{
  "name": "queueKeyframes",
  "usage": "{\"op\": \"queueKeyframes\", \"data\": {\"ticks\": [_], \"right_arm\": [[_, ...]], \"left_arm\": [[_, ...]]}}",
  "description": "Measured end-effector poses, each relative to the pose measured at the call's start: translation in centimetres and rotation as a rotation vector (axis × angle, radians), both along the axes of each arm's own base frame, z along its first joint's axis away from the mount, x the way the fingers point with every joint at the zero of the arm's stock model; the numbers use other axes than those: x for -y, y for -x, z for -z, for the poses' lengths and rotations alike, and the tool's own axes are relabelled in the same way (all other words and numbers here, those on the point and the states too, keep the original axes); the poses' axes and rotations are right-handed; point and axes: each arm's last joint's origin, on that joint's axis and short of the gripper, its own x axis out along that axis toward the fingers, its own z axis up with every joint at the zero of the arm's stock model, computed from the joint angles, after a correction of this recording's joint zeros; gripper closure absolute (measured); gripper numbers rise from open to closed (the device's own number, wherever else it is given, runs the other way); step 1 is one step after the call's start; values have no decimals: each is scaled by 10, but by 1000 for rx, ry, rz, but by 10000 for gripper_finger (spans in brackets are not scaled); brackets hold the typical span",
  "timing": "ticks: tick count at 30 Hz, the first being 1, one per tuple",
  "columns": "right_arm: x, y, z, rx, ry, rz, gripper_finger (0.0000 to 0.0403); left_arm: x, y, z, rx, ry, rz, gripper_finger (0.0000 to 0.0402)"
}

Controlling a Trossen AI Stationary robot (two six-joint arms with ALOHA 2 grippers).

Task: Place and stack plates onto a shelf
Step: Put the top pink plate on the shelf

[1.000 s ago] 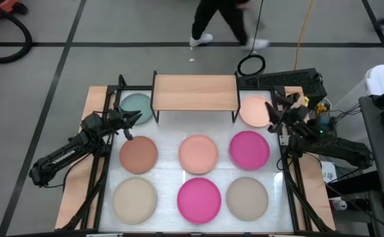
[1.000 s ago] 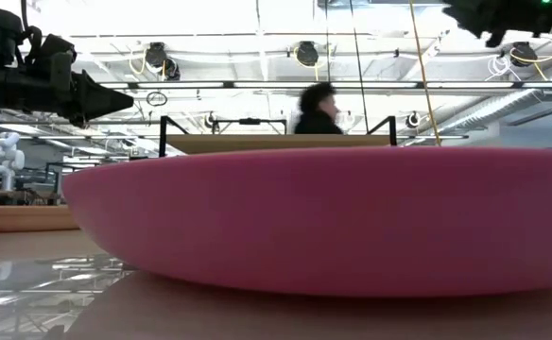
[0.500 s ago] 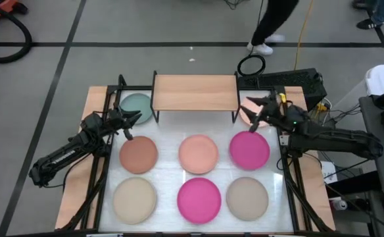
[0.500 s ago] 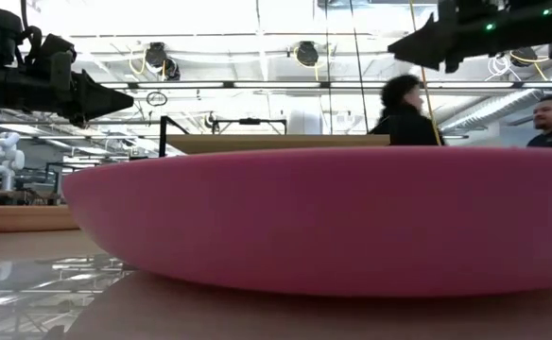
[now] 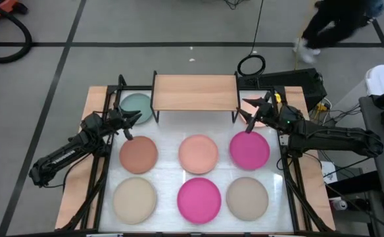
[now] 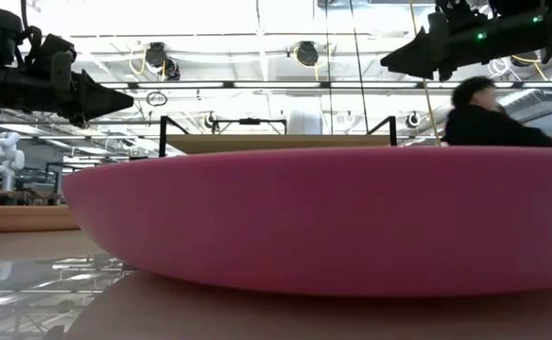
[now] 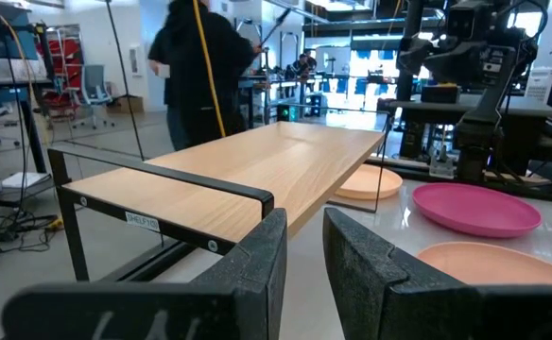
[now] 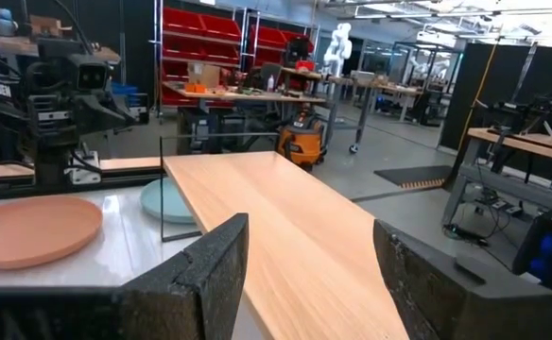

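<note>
The low rack with a light wooden rectangular top and thin black metal legs, the shelf (image 5: 194, 92), stands at the far middle of the white worktop (image 5: 169, 166), and its top is bare. All the round matte plates lie flat on the worktop, none stacked. A pale teal plate (image 5: 137, 105) lies just beside the shelf's left end, and a peach-pink plate (image 5: 254, 112) just beside its right end, partly covered by the right arm. In the middle row lie a brown plate (image 5: 138, 155), a second peach-pink plate (image 5: 198, 153) and a magenta plate (image 5: 250, 149). Nearest the front edge lie a beige plate (image 5: 135, 199), a second magenta plate (image 5: 199, 198) and a greyer beige plate (image 5: 247, 197).

The left hand (image 5: 135, 116) hangs above the worktop between the teal and brown plates, its fingers (image 7: 257, 269) only a narrow gap apart and holding nothing. The right hand (image 5: 244, 113) hovers near the shelf's right end, over the edge of the peach-pink plate, its fingers (image 8: 205, 274) spread wide and empty.

A person (image 5: 336, 23) is on the floor beyond the worktop.
</note>
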Motion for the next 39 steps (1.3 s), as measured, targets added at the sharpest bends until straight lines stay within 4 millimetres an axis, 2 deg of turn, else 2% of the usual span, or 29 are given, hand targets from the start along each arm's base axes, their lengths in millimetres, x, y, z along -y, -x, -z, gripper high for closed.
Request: {"op": "queueKeyframes", "data": {"ticks": [7, 9, 12, 17, 20, 26, 29, 33, 39], "right_arm": [[0, 0, 3, -33, -9, -6, 193], [-2, -1, 5, -69, -7, -65, 193], [-6, -5, -3, -177, -21, -151, 193], [-9, -12, -16, -363, -126, -173, 193], [-12, -14, -15, -491, -200, -182, 193], [-25, -23, -15, -702, -230, -254, 193], [-32, -28, -10, -809, -294, -268, 193], [-45, -35, 8, -962, -390, -316, 193], [-74, -49, 34, -1138, -443, -409, 193]], "left_arm": [[0, 0, 0, 0, 0, 0, 325], [0, 0, 0, 0, 0, 0, 325], [0, 0, 0, 0, 0, 0, 325], [0, 0, 0, 0, 0, 0, 325], [0, 0, 0, 0, 0, 0, 325], [0, 0, 0, 0, 0, 0, 325], [0, 0, 0, 0, 0, 0, 325], [0, 0, 0, 0, 0, 0, 325], [0, 0, 0, 0, 0, 0, 325]]}}
